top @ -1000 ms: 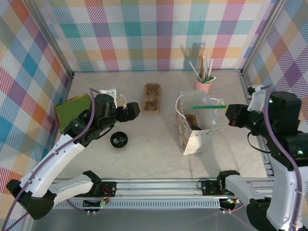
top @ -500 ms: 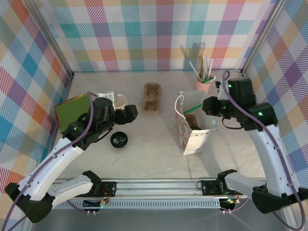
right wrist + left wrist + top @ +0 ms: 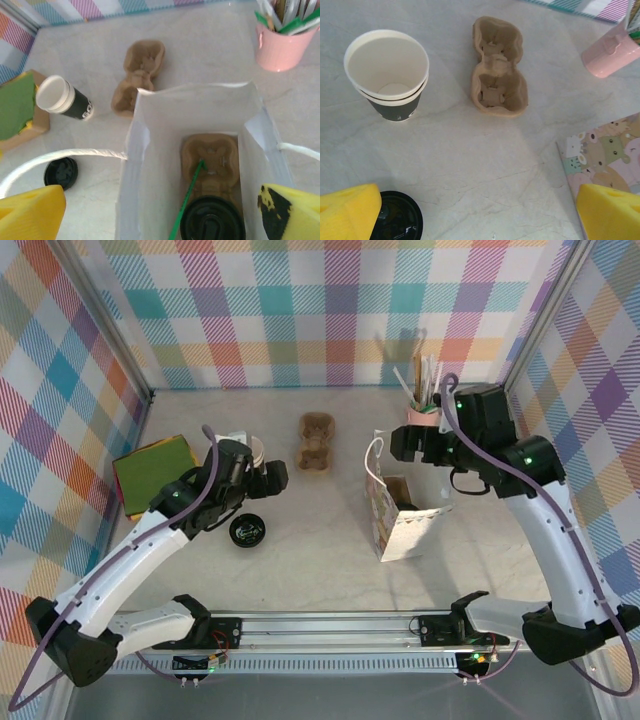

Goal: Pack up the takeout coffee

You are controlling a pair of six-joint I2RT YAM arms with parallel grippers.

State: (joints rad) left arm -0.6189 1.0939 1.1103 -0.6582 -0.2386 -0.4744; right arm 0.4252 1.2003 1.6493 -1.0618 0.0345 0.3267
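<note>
**Right arm swinging in from the table's edge to the bag**

Out at the right edge a second ago with a green stick pinched in its jaws, the right gripper [image 3: 398, 446] is now hanging over the white paper bag [image 3: 408, 522]. Its jaws are spread wide and gripping nothing. The green stick [image 3: 189, 197] is leaning inside the bag, its lower end beside the takeout coffee [image 3: 212, 222]. The coffee is sitting lidded in a brown pulp carrier [image 3: 210, 155] on the bag's floor. The bag's mouth is standing open, and one cord handle [image 3: 65, 155] is drooping out to the left.

The left gripper [image 3: 272, 476] is hovering just beside the lidless cup [image 3: 255, 450], jaws released and empty. A second carrier [image 3: 316, 443] is lying unfilled between that cup and the bag. The loose black lid [image 3: 247, 530] is resting apart from both. Bare tabletop [image 3: 320, 565] is running from the lid to the bag and along the near edge. A pink cup [image 3: 422, 418] of sticks is standing just behind the bag, near the back wall.
</note>
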